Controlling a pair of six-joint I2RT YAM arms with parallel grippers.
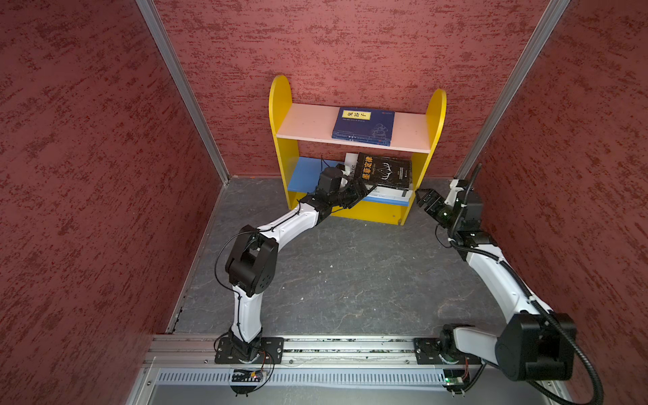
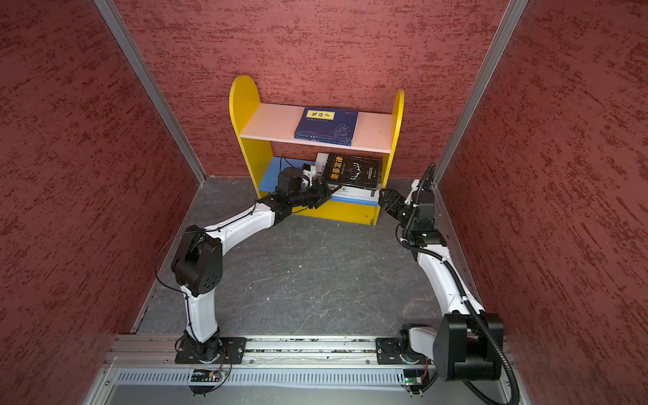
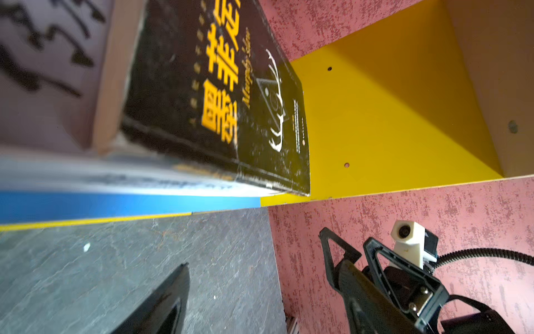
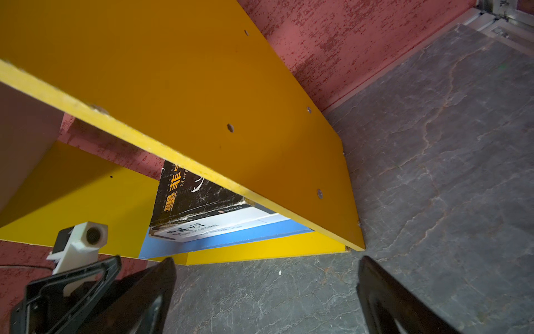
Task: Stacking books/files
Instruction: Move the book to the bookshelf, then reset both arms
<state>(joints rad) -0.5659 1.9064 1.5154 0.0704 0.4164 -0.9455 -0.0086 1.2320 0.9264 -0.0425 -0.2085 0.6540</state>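
Note:
Two thin navy books [image 1: 363,126] with a yellow label lie stacked on the pink upper shelf [image 1: 308,122]. On the blue lower shelf [image 1: 301,173] a black book with gold characters [image 1: 384,171] [image 3: 219,95] [image 4: 196,196] rests on white-covered books [image 1: 389,192] [image 4: 222,225]. My left gripper [image 1: 363,191] [image 3: 264,263] is open at the front left corner of that pile, with only floor between its fingers. My right gripper [image 1: 420,198] [image 4: 267,258] stands open and holds nothing, just outside the shelf's right side panel [image 4: 260,115].
The yellow bookshelf [image 1: 280,105] stands against the red back wall. Red walls with aluminium posts [image 1: 182,91] close in on both sides. Dark stone floor [image 1: 350,273] lies between the shelf and the arms' base rail [image 1: 350,345].

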